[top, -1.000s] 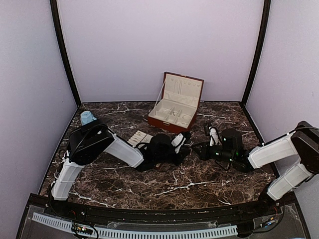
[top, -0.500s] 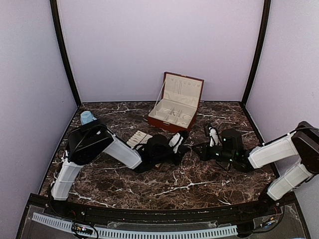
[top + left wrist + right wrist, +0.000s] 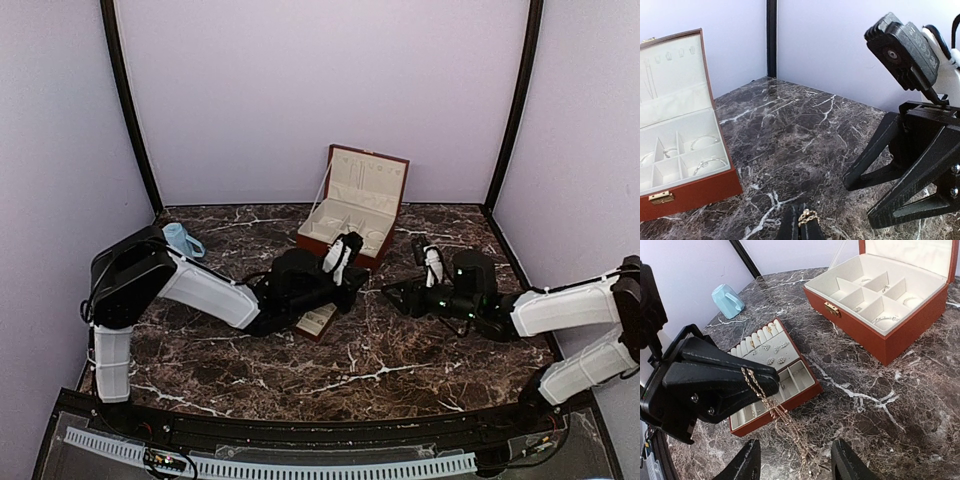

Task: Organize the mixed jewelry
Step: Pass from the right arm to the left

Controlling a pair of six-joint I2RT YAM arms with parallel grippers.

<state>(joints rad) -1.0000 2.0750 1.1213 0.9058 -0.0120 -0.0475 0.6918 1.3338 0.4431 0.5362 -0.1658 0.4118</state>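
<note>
At the near edge of the right wrist view, the right claw [image 3: 796,452] is spread open with nothing in it. Just past it, a thin gold chain [image 3: 771,407] hangs over the table [image 3: 920,405] from the left claw [image 3: 771,384], which is clenched on it. Behind sits the flat tray [image 3: 792,399] with tiny shiny pieces [image 3: 775,353]. Farther back are the open red-brown box [image 3: 875,342] and the blue cup [image 3: 727,301].
</note>
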